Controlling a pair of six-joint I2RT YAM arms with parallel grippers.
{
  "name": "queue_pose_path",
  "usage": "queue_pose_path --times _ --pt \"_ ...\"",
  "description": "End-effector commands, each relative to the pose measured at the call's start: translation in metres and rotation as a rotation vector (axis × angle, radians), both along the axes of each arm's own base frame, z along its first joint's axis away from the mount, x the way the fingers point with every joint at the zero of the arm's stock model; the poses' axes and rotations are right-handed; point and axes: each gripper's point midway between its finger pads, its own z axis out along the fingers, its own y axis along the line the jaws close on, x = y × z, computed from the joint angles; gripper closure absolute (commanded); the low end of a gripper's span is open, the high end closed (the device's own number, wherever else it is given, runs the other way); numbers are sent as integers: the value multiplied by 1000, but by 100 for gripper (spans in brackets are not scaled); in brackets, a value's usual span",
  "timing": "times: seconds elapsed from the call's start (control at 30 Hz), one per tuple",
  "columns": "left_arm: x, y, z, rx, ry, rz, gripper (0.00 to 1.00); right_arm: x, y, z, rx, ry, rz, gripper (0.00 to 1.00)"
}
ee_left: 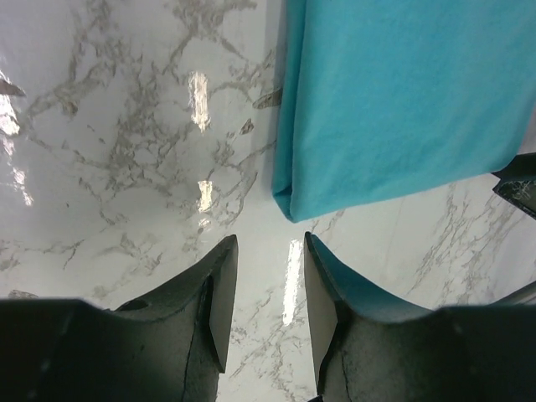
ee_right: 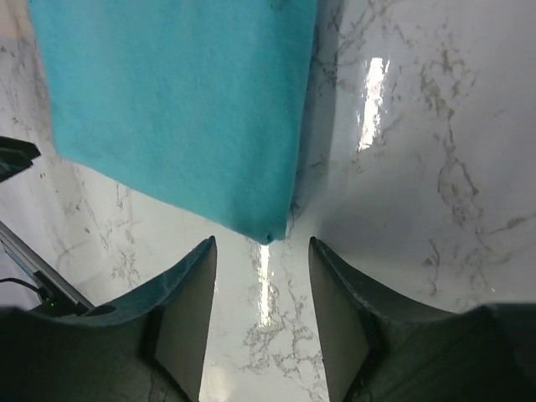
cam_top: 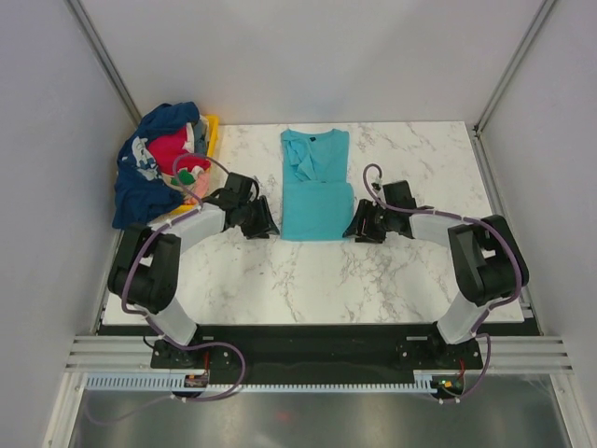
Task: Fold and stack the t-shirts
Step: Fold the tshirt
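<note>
A turquoise t-shirt (cam_top: pixel 314 185) lies flat in the middle of the marble table, folded into a long strip with its collar at the far end. My left gripper (cam_top: pixel 265 222) sits just left of its near left corner (ee_left: pixel 289 203), open, with only bare marble between the fingers. My right gripper (cam_top: pixel 358 225) sits just right of the near right corner (ee_right: pixel 268 230), also open and empty. More t-shirts (cam_top: pixel 154 163), navy with white print, red and greyish, are heaped at the far left.
A yellow tray (cam_top: pixel 211 133) shows under the heap of shirts at the table's far left corner. Grey walls close in the table on three sides. Bare marble (cam_top: pixel 317 280) stretches between the folded shirt and the arm bases.
</note>
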Motion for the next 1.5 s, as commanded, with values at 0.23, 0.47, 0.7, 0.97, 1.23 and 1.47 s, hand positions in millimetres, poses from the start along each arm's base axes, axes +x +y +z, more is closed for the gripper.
queue_pose_path --times 0.23,0.47,0.7,0.97,1.23,1.47 --pt "4 -16 7 -156 -141 24 52 14 10 -11 23 -72 17 57" --pt "9 -17 -7 -161 -136 42 51 16 10 -15 17 -65 25 81" --pt "10 -29 -23 -190 -100 27 55 13 11 -19 14 -57 38 85" --pt "2 -38 -40 -175 -65 4 64 13 10 -22 12 -51 45 91" --pt "-5 -45 -24 -193 -87 -29 98 1 8 -19 17 -50 51 100" --pt "-53 -56 0 -144 -89 -94 98 -31 -5 5 2 -44 31 100"
